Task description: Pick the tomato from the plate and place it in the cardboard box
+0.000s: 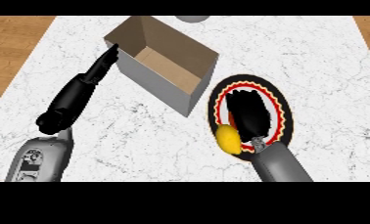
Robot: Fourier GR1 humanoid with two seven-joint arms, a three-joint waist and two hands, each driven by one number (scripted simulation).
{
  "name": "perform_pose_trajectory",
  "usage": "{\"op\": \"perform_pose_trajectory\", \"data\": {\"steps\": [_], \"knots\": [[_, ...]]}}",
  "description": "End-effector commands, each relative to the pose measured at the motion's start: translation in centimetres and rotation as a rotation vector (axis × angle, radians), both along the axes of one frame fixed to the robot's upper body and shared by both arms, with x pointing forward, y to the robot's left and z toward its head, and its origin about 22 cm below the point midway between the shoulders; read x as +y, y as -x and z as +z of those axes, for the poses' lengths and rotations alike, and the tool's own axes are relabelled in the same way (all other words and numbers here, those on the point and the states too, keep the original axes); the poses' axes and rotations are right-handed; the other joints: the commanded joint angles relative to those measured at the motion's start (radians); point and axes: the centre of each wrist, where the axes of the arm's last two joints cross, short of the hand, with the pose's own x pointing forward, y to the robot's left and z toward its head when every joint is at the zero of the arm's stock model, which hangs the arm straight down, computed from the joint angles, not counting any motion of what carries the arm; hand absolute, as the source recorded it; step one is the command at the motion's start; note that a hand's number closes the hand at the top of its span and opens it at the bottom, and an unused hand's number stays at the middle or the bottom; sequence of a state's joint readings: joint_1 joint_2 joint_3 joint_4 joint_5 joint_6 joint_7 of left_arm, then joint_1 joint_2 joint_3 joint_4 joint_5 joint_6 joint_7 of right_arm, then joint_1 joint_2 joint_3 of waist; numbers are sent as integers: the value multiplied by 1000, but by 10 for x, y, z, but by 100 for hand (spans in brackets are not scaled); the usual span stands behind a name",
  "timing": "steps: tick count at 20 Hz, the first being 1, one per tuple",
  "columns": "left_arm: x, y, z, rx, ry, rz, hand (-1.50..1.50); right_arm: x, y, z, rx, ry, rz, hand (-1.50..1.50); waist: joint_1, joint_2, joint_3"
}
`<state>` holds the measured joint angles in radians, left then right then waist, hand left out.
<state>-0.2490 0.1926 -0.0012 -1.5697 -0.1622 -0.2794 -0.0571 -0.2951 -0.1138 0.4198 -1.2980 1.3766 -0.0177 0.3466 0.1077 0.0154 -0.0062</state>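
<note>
Left of the plate [285, 101], the open cardboard box [163, 61] is sitting, its visible inside bare, with the left hand [81, 89] stretching straight fingers against its left wall. Over the plate, the right hand [251, 111] is covering the centre, finger state hidden. A yellow fruit [227, 139] is lying at the plate's lower-left rim; the tomato is barely showing as a red sliver under the hand.

No readable text, label, brand, number or sign shows anywhere.
</note>
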Motion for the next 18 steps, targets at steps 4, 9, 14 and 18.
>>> {"op": "perform_pose_trajectory", "data": {"steps": [4,9,14,18], "knots": [[-28,-9,6,-20,-10,-131,0,111,16,49,-31,-126,394,150,126,21,9],[-34,-16,10,-12,-8,-118,0,150,24,94,-154,-125,483,150,110,3,5],[-27,-17,2,5,-7,-88,0,163,22,141,-263,-289,339,150,78,-5,2],[-23,-20,5,2,-20,-81,0,167,13,156,-284,-453,156,150,62,-3,3]]}}
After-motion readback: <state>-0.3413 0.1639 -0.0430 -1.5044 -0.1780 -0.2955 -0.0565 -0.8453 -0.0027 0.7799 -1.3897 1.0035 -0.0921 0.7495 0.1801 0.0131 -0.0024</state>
